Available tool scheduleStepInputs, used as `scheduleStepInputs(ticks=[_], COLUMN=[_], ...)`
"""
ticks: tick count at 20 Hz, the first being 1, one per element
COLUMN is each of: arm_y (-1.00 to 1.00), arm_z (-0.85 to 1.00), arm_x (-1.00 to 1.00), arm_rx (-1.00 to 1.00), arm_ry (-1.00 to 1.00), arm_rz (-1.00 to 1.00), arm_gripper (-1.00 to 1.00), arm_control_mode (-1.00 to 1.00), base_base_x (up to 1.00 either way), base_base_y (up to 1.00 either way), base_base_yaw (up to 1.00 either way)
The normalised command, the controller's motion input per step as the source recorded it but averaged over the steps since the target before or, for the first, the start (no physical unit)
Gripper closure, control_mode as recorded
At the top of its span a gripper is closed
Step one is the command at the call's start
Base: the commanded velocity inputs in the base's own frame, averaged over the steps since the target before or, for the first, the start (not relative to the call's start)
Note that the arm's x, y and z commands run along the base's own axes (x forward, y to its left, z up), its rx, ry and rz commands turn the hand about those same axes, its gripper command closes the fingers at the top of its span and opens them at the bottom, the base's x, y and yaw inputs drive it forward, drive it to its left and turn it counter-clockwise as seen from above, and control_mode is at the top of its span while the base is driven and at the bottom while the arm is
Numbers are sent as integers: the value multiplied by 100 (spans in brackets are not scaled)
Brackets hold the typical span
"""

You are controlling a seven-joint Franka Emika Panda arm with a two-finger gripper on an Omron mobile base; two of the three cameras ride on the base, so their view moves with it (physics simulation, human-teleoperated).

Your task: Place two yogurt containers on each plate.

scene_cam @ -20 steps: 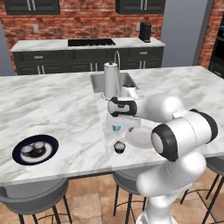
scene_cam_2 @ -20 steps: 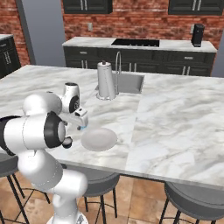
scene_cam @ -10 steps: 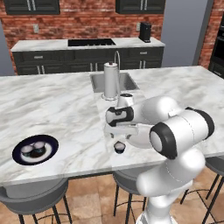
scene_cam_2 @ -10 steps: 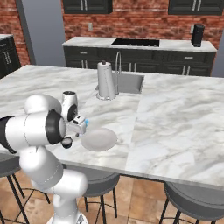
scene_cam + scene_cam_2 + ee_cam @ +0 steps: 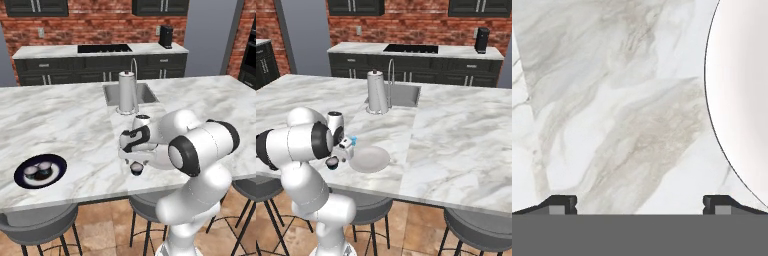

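Hand view, tool [image 5: 639, 202] spread wide and empty over bare marble desk [image 5: 612, 100], whitish grey plate [image 5: 742, 95] just beside its right tip; base views, dark yogurt cup [image 5: 136, 168] below the tool near desk's front edge.

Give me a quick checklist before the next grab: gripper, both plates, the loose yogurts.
1. Gripper open and holding nothing: ok, jaws wide apart over bare marble in the hand view.
2. Navy plate holds two yogurts: ok, two dark cups sit on it.
3. Whitish plate bare and ready: ok, nothing rests on it.
4. Dark yogurt near the counter's front edge, reachable: ok, it stands just below the hand, off the plate.
5. Light blue yogurt free to grasp: cannot tell, mostly hidden behind the hand.
6. Gripper centred over a cup: not ok, no cup lies between the fingertips.
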Motion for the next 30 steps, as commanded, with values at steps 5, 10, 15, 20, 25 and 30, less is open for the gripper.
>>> scheduleStepInputs(ticks=[5, 10, 15, 20, 25, 30], arm_y=[0, 0, 4, 13, 4, -15], arm_z=[-6, 0, -2, -13, -10, 12], arm_x=[-16, -15, -9, -2, -3, -25], arm_rx=[0, 0, 0, 0, 0, 0], arm_ry=[0, 0, 0, 0, 0, -16], arm_rz=[0, 0, 0, 0, 0, -4], arm_gripper=[-100, -100, -100, -100, 100, 100], arm_control_mode=[-100, -100, -100, -100, -100, -100], base_base_x=[0, 0, 0, 0, 0, 0], base_base_y=[0, 0, 0, 0, 0, 0], base_base_yaw=[0, 0, 0, 0, 0, 0])
